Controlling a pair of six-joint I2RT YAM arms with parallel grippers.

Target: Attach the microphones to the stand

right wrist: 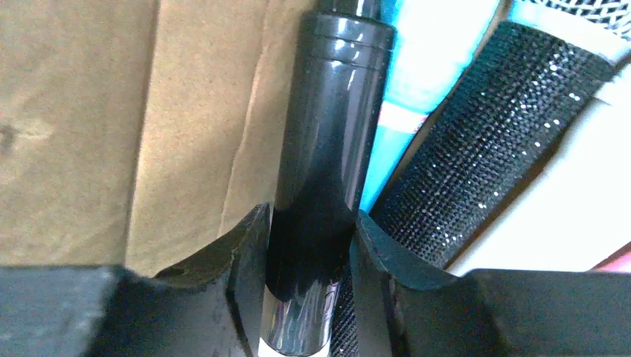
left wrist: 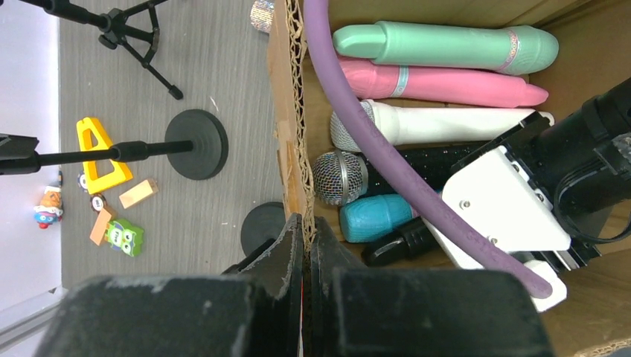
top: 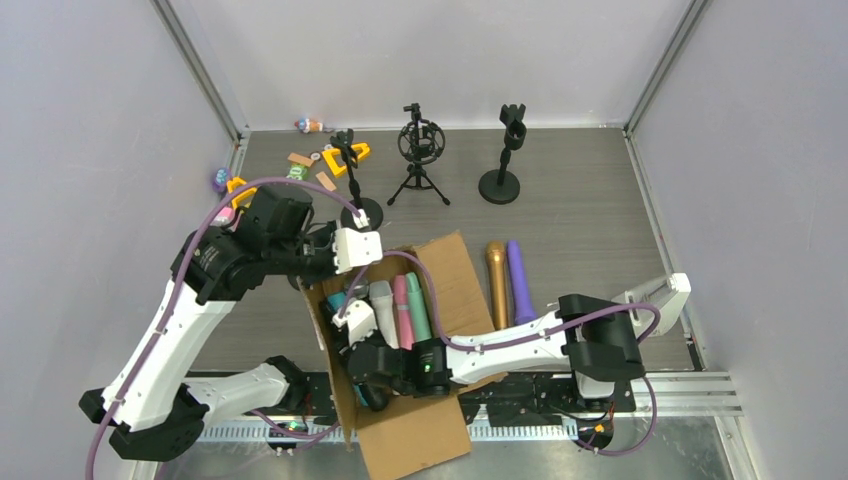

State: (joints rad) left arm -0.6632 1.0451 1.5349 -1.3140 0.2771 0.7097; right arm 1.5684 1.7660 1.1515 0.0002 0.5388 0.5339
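An open cardboard box (top: 445, 275) holds several microphones: mint green (left wrist: 446, 46), pink (left wrist: 446, 83), white (left wrist: 461, 125), glitter with a silver mesh head (left wrist: 338, 177), cyan (left wrist: 376, 217) and black (left wrist: 398, 245). My left gripper (left wrist: 308, 227) is shut on the box's far wall (left wrist: 292, 149); in the top view it (top: 340, 272) sits at the box's far left corner. My right gripper (right wrist: 309, 223) reaches into the box (top: 362, 372) and is shut on the black microphone (right wrist: 335, 111). Gold (top: 497, 285) and purple (top: 519, 280) microphones lie on the table right of the box.
Three black stands are at the back: a round-base one (top: 352, 170), a tripod with a shock mount (top: 418, 150) and a round-base clip stand (top: 505, 150). Small toys and blocks (top: 320, 160) lie at the back left. A purple cable (left wrist: 372, 141) crosses the box.
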